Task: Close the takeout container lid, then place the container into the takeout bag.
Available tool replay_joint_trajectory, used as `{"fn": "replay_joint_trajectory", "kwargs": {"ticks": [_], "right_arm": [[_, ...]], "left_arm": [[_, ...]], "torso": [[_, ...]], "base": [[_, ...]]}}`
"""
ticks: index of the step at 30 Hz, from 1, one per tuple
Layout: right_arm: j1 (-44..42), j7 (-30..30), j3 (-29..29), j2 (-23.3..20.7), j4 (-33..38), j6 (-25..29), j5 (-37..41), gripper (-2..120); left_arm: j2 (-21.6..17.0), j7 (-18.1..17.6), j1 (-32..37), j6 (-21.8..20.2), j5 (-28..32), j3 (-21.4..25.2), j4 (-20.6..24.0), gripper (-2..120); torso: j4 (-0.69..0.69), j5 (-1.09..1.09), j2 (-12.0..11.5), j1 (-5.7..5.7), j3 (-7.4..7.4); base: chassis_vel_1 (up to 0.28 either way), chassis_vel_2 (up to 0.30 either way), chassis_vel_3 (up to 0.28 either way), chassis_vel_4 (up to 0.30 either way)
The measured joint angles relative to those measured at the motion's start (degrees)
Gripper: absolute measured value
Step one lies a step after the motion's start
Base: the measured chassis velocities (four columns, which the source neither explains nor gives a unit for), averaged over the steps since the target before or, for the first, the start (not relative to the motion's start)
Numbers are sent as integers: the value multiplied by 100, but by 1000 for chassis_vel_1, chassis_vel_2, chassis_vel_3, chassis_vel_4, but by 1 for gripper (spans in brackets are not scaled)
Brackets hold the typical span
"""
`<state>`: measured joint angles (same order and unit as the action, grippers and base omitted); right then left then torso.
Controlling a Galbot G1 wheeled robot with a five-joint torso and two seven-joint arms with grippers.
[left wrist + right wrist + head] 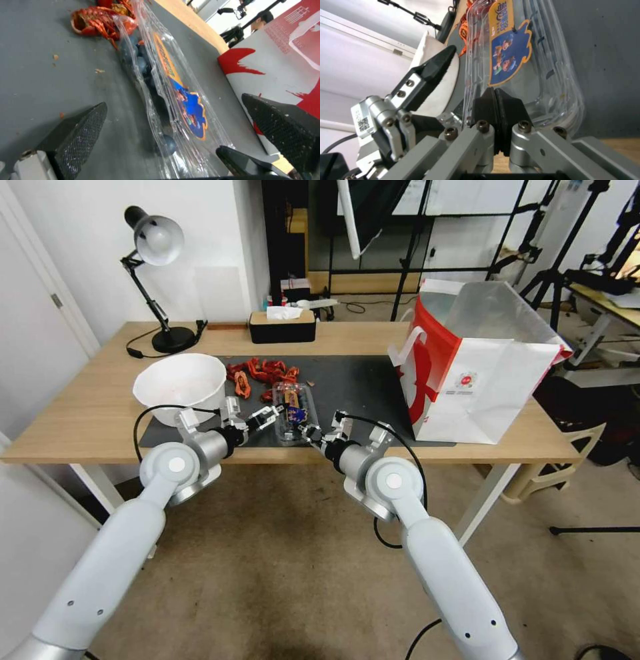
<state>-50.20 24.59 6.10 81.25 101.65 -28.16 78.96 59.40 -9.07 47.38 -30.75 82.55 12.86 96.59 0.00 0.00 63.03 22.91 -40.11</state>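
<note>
Now the container (pixel 291 411) lies on the dark mat (pixel 360 380) mid-bench (pixel 87 413), lid (pixel 520 50) down. Left claw (pixel 267 417) sits spread apart at its 9 o'clock. Right claw (pixel 309 433), tips together, touches its near edge. Bag (pixel 477 373) stands at 3 o'clock.

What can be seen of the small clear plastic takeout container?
The small clear plastic clamshell takeout container lies on the dark grey mat, dark blueberries inside. Its clear hinged lid, bearing an orange-and-blue sticker, looks lowered. The right gripper is shut at its near edge; the open left gripper flanks it. Red crayfish shells lie behind it.
</note>
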Motion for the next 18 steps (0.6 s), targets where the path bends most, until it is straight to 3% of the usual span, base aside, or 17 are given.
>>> {"fn": "replay_joint_trajectory", "kwargs": {"ticks": [11,18], "right_arm": [[-20,1,-7,2,52,-11,0,0],[-43,2,-27,-2,83,-18,0,0]], "left_arm": [[5,-9,-129,-191,-14,-126,-71,100],[22,-60,-195,-193,4,-183,-151,78]], "torso": [[1,0,0,1,0],[1,0,0,0,0]], "base": [[0,0,0,0],[0,0,0,0]]}}
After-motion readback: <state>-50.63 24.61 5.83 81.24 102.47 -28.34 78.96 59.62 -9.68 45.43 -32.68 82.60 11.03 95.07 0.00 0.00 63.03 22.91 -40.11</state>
